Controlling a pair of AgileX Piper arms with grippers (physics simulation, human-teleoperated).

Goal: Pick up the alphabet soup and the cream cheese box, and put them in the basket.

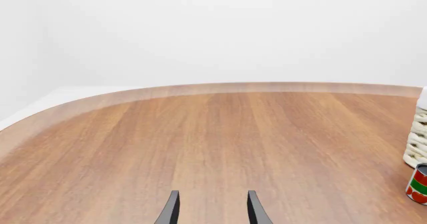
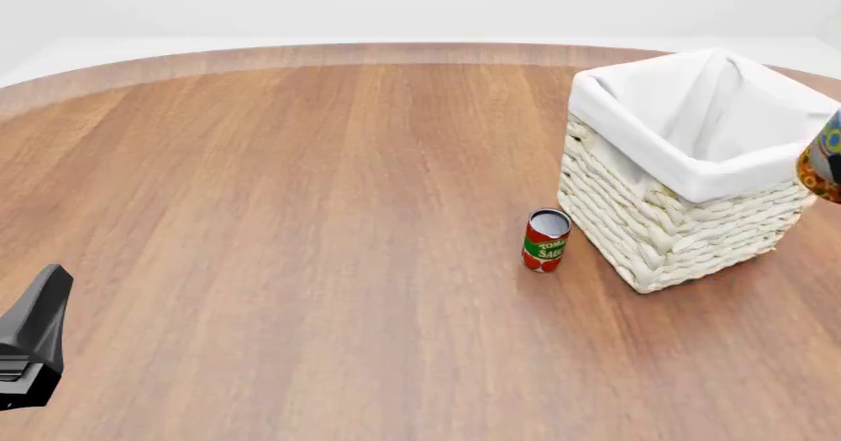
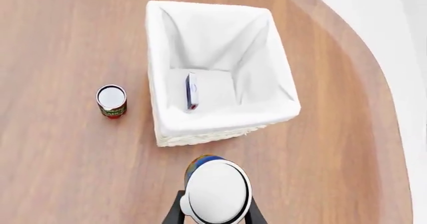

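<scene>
I see my right hand (image 3: 215, 215) clamped on the alphabet soup (image 3: 216, 194), raised near the basket (image 3: 220, 125); left hand (image 1: 212, 207) open, empty.

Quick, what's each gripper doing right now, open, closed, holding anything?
Left gripper: open, holding nothing.
Right gripper: closed on the alphabet soup, near the basket.

Right claw (image 3: 215, 215) clamps alphabet soup (image 3: 216, 191); cream cheese box (image 3: 191, 91) inside basket (image 3: 200, 124).
</scene>
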